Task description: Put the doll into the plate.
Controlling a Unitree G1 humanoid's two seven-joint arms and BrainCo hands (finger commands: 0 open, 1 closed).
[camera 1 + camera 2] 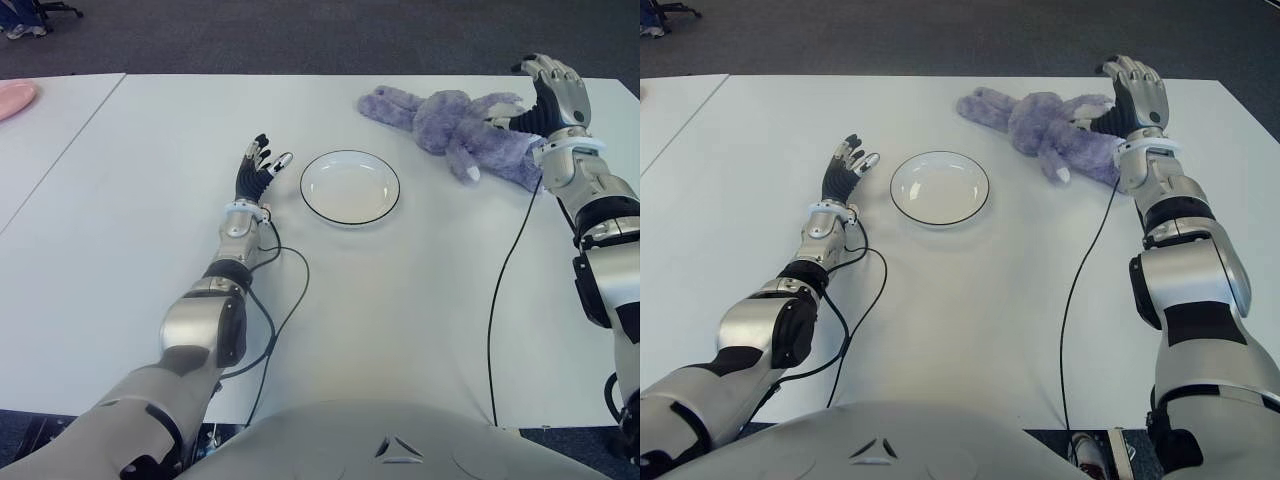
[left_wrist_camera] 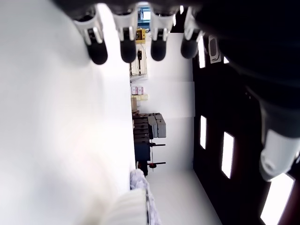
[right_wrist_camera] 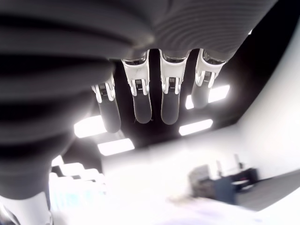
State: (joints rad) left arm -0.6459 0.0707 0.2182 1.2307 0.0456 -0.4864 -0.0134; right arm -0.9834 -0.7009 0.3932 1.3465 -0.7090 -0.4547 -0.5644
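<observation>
With fingers spread and empty, the right hand [image 1: 552,92] at the purple plush rabbit's [image 1: 450,125] right should close around its torso, not a limb, before reaching the white plate [image 1: 350,187] at left.

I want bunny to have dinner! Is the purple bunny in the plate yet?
Not yet. The doll lies on the table beside the empty plate, by the open right hand.

No readable text or labels.

Even overhead light, soft shadows; the right wrist view blurs and glares.
</observation>
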